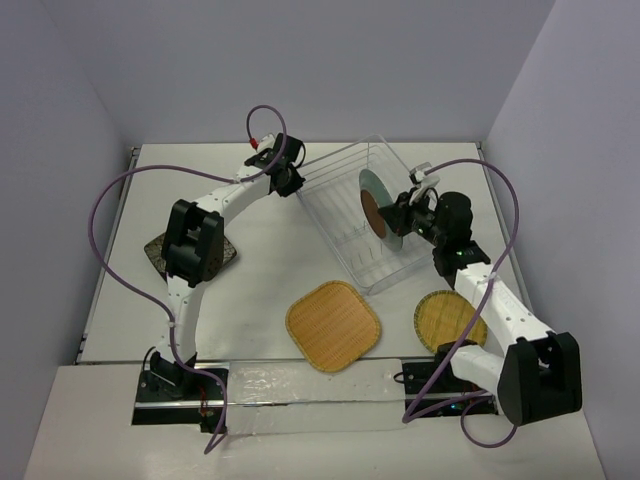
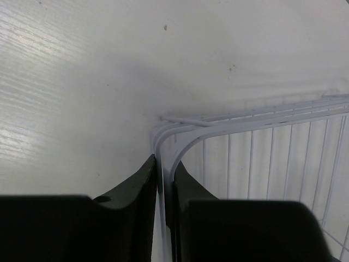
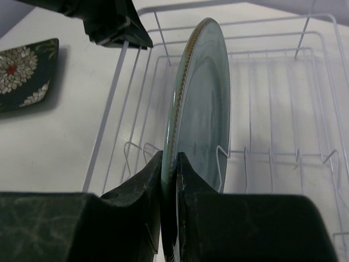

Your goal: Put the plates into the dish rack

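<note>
The white wire dish rack [image 1: 335,215] stands mid-table. My left gripper [image 1: 290,180] is shut on the rack's rim corner [image 2: 218,123], and its fingers [image 2: 143,180] pinch the wire. My right gripper [image 1: 397,220] is shut on the edge of the grey-blue round plate [image 1: 374,205]. It holds the plate [image 3: 202,93] upright inside the rack [image 3: 272,71], among the tines. The tan woven rounded-square plate [image 1: 333,325] lies flat in front of the rack. The tan woven round plate [image 1: 440,318] lies partly under my right arm. The black leaf-pattern plate [image 1: 157,250] lies left, partly hidden by my left arm.
The black plate [image 3: 24,73] also shows in the right wrist view, left of the rack. The left gripper [image 3: 109,22] shows there at the rack's far corner. Purple cables loop above both arms. Walls close in the table at the back and on both sides.
</note>
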